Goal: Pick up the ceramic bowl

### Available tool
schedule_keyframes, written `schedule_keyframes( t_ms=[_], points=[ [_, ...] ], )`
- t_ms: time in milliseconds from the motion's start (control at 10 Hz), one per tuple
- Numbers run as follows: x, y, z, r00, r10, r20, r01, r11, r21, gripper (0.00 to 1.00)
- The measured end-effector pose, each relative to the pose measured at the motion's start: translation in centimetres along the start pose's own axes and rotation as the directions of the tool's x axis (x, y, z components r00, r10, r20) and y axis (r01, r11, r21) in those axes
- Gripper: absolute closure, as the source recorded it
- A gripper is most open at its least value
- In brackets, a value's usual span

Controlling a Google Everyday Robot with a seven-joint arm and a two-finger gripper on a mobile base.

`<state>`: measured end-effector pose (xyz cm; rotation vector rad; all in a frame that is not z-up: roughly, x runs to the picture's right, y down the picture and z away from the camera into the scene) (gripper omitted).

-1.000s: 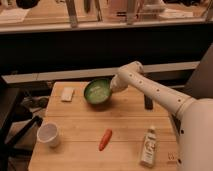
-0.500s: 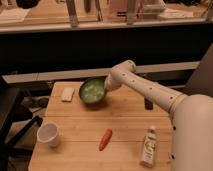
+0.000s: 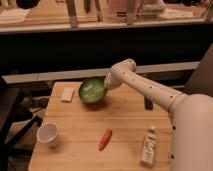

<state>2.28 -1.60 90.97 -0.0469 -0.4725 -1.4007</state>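
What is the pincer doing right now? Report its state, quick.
Pincer: at the right rim of the ceramic bowl, which is tilted above the table's far edge; appears to be holding it.

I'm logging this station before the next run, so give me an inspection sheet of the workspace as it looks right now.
Surface: light wooden table, slatted top.
Job's things: ceramic bowl, dark green with mottled lighter green inside, tilted toward the camera near the table's back edge.
Clutter: white cup upright at front left; carrot lying at front centre; white bottle upright at front right; pale block at back left; small dark object beside the arm.
Grippers: pincer at the bowl's right rim, hidden behind the white wrist.
Cables: nothing seen.
Surroundings: dark counter front behind the table; dark chair frame at left.
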Motion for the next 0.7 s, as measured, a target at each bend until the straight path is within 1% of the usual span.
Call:
schedule_keyframes(
  t_ms=[300, 400, 600, 700],
  points=[
    [0.7, -0.1, -0.2, 0.999, -0.035, -0.010, 0.035, 0.999, -0.001, 1.00],
    [0.8, -0.4, -0.1, 0.999, -0.046, -0.009, 0.046, 0.999, 0.000, 1.00],
    [0.9, -1.9, 0.0, 0.996, -0.084, -0.011, 0.084, 0.996, 0.004, 1.00],
    [1.2, -1.8, 0.3, 0.995, -0.102, -0.015, 0.102, 0.995, 0.002, 1.00]
  ],
)
